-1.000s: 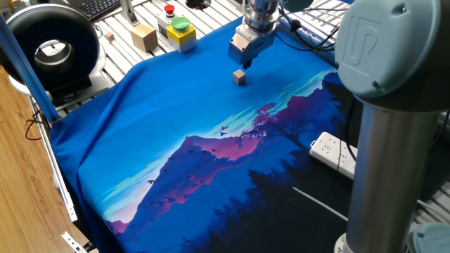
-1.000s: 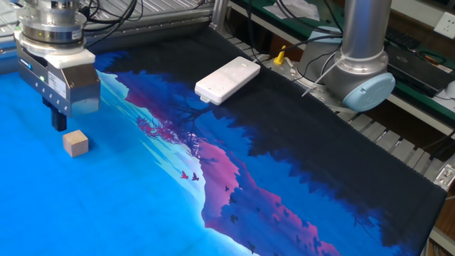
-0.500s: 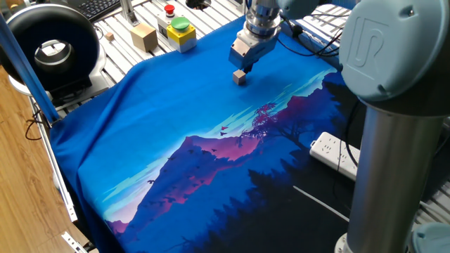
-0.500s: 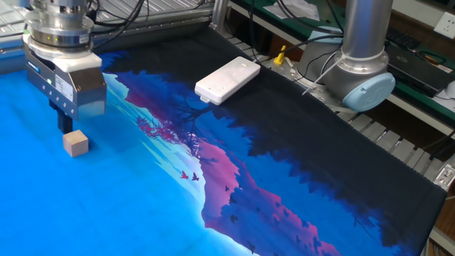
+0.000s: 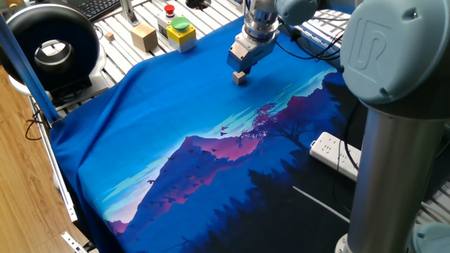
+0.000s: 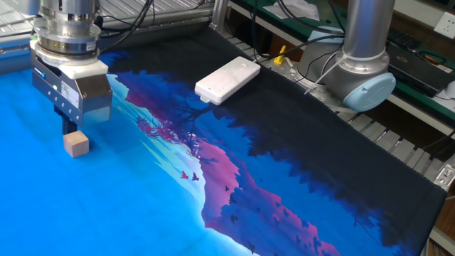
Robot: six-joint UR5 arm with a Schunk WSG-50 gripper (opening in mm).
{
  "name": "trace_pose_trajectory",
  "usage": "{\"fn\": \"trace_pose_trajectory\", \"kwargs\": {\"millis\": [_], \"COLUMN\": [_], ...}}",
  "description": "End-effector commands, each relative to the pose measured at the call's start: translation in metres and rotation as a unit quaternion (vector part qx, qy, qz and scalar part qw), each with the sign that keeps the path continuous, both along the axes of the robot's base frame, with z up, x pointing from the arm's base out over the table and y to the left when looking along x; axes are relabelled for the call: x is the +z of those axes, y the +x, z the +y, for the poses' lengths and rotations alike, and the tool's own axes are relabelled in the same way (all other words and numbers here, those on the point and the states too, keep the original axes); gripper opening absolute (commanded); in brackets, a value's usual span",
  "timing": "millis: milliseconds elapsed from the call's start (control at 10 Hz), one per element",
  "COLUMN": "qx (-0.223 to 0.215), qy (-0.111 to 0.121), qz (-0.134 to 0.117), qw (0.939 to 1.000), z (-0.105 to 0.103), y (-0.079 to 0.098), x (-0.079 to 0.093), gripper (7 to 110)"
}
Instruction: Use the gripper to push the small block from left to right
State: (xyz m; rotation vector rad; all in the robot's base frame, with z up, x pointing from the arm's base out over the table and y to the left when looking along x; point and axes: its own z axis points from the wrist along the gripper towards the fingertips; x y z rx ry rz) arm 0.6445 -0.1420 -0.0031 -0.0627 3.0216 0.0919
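At the far left of one fixed view sat a black ring-shaped device with a white centre (image 5: pixel 48 43), resting on the slatted metal tabletop (image 5: pixel 123 49). To its right stood a larger tan wooden block (image 5: pixel 143 36), and just beside that a yellow box with a green button (image 5: pixel 181 33), with a small red button (image 5: pixel 169 10) behind it. A blue cloth printed with purple mountains and dark trees (image 5: pixel 176 133) covered most of the tabletop.

On the bright blue part of that cloth lay the small light-tan wooden cube (image 5: pixel 240 77), flat on one face. The grey metal boxy claw (image 5: pixel 240 68) hung close beside it, pointing down, its dark fingers (image 6: pixel 68 128) down beside the cube and seemingly touching or nearly touching it. The fingers appeared as one dark stub below the housing, so whether they were apart or together could not be told.

In the other fixed view the same cube (image 6: pixel 75 144) sat beside the claw's fingers. Farther right a white power strip (image 6: pixel 227 80) lay on the dark portion of the cloth, and beyond it rose the grey arm's base column (image 6: pixel 364 50).
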Motion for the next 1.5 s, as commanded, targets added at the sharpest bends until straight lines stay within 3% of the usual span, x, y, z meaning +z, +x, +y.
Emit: {"fn": "trace_pose_trajectory", "kwargs": {"millis": [0, 1400], "qx": [-0.007, -0.036], "qy": [0.006, 0.004], "qz": [-0.002, -0.006], "qw": [1.0000, 0.9993], "z": [0.004, 0.040], "y": [0.001, 0.001], "x": [0.003, -0.004], "gripper": [7, 7]}}
